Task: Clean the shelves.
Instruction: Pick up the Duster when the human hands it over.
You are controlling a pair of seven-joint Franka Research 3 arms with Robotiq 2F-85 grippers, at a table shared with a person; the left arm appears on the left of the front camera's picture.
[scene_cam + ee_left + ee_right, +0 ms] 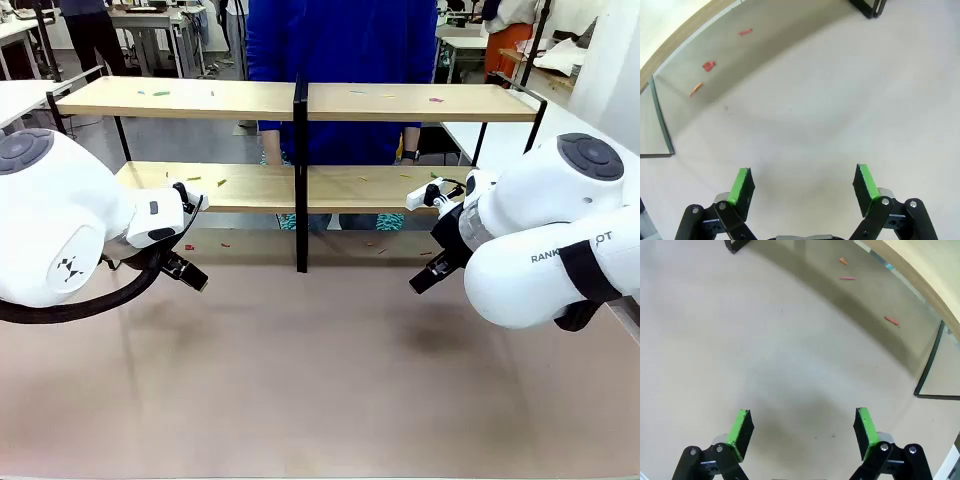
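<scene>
The shelves (220, 98) are two long light-wood boards in a thin black frame with a central black post (300, 170), standing across the table's far half. Small coloured scraps (160, 93) lie on both boards. My left gripper (190, 272) hovers low over the table in front of the lower board's left end. In the left wrist view it (804, 185) is open with nothing between its green pads (742, 186). My right gripper (425, 278) mirrors it at the right end, and the right wrist view shows it (802, 427) open and empty too.
More scraps lie on the table under the lower board (708, 65) (847, 278). A person in a blue top (340, 40) stands right behind the shelves. The thin frame legs (660, 120) (930, 365) stand near each gripper. The tabletop (320, 380) in front is bare.
</scene>
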